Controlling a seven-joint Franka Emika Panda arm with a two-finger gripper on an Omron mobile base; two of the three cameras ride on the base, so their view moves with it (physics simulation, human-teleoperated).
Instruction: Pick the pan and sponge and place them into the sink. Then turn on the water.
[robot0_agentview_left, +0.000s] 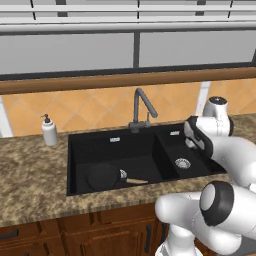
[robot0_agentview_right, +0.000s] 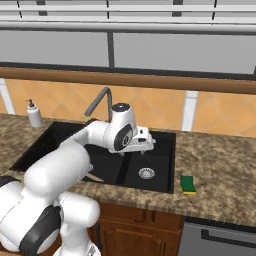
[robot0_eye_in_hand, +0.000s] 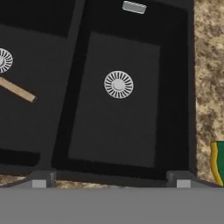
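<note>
We are looking over a white robot arm at a black double-basin sink set into a speckled brown stone counter. The pan is lying in the larger left basin, near its front wall, with its thin wooden handle pointing toward the divider between the 2 basins. In the hand view we are seeing the tip of that handle beside the left basin's silver drain.

The sponge is resting on the counter just beside the sink's right rim, green face up with a yellow edge showing. In the hand view, its green and yellow edge is peeking in at the right border, apart from the gripper.

The gripper is hovering above the smaller right basin, pointing down at its round silver drain. Its 2 dark fingertips are standing wide apart with nothing between them. In the right base view we are seeing the hand suspended over that same basin.

The dark grey angular faucet is rising from behind the sink. A white soap dispenser is standing on the counter to the left of the sink, in front of orange wall tiles.
</note>
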